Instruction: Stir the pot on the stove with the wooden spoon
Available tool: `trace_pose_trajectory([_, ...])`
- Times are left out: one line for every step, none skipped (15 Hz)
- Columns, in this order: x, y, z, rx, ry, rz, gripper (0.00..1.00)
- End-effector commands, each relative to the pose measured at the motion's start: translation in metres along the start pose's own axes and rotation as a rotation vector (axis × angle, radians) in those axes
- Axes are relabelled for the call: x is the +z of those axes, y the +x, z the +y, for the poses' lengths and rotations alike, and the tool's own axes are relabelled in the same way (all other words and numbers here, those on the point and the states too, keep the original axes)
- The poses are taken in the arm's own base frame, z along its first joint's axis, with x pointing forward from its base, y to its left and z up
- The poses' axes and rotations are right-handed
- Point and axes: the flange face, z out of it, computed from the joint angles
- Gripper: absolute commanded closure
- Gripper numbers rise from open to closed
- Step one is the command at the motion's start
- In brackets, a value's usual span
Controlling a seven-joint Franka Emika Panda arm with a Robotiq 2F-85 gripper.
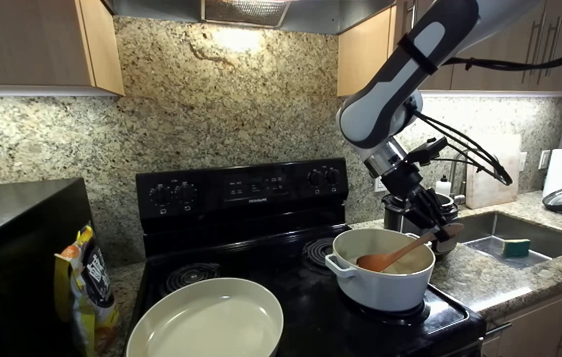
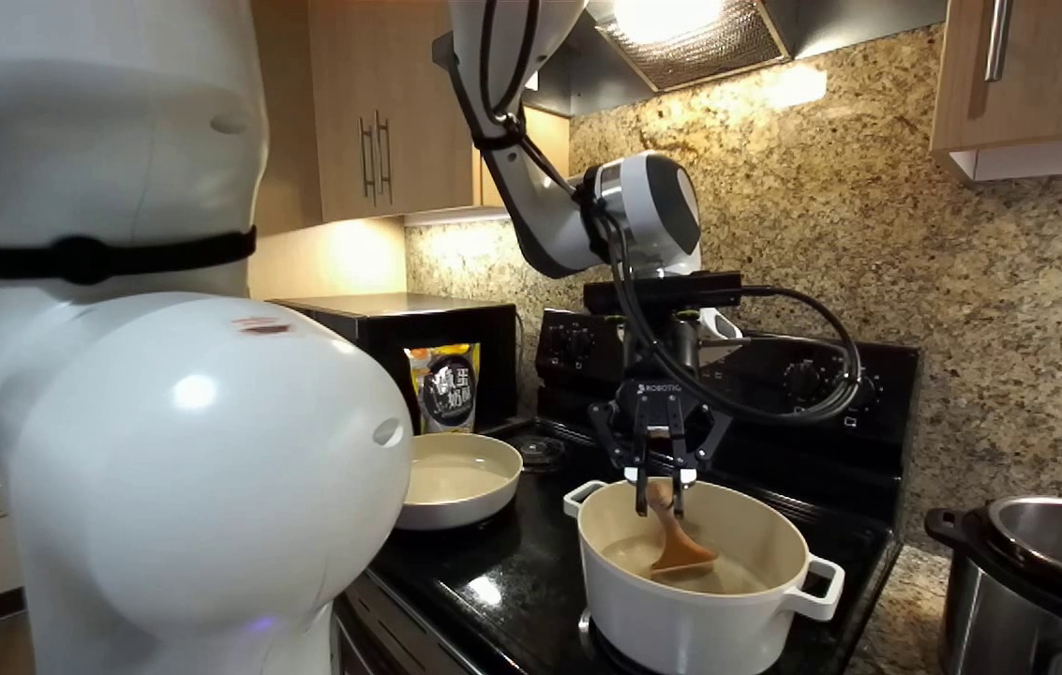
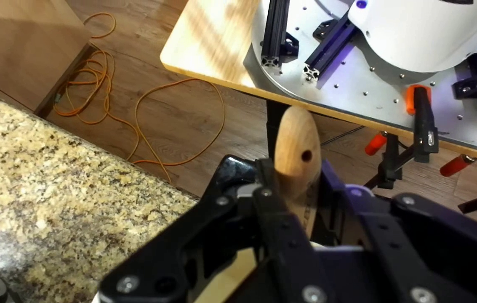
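Note:
The white pot (image 1: 385, 292) sits on a front burner of the black stove (image 1: 305, 317); the pot (image 2: 680, 623) and the stove (image 2: 493, 581) show in both exterior views. Thin brownish contents cover the pot's bottom. The wooden spoon (image 1: 392, 258) leans in the pot, its head low inside and its handle slanting up past the rim. My gripper (image 1: 442, 232) is above the pot's rim, shut on the upper handle; the gripper (image 2: 661, 497) slants downward. In the wrist view the handle end (image 3: 297, 143) stands between the fingertips (image 3: 296, 174); the spoon's head is hidden there.
A large shallow pale dish (image 1: 216, 322) sits on another burner. A steel pot (image 2: 999, 600) stands on the counter beside the stove, near the sink (image 1: 494, 223) with a sponge (image 1: 516, 247). A snack bag (image 1: 92, 292) stands by the black microwave (image 1: 18, 248).

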Motion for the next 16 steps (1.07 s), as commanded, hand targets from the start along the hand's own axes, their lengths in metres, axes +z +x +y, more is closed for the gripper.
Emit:
trace_pose_trajectory([0.002,-0.011,0.014,0.061,0.003,-0.013,0.93])
trace_pose_trajectory([0.004,-0.010,0.018,0.075,0.009,-0.021,0.93])
trace_pose_trajectory([0.006,-0.010,0.021,0.091,0.015,-0.027,0.93])
trace_pose_trajectory([0.008,-0.010,0.022,0.102,0.016,-0.031,0.93])
trace_pose_trajectory([0.010,-0.009,0.024,0.114,0.018,-0.035,0.93])
trace_pose_trajectory([0.012,-0.007,0.025,0.120,0.022,-0.042,0.93])
trace_pose_trajectory([0.014,-0.005,0.024,0.121,0.024,-0.048,0.93])
trace_pose_trajectory([0.015,-0.002,0.022,0.115,0.026,-0.054,0.93])
trace_pose_trajectory([0.016,0.001,0.020,0.111,0.026,-0.060,0.93])
trace_pose_trajectory([0.017,0.005,0.018,0.100,0.025,-0.066,0.93])
trace_pose_trajectory([0.018,0.008,0.015,0.092,0.023,-0.072,0.93])
trace_pose_trajectory([0.019,0.012,0.012,0.079,0.019,-0.080,0.93])
trace_pose_trajectory([0.020,0.014,0.008,0.067,0.014,-0.086,0.93])
trace_pose_trajectory([0.020,0.017,0.004,0.052,0.010,-0.092,0.93])
trace_pose_trajectory([0.020,0.019,0.000,0.039,0.005,-0.095,0.93])
trace_pose_trajectory([0.019,0.020,-0.005,0.021,-0.002,-0.096,0.93])
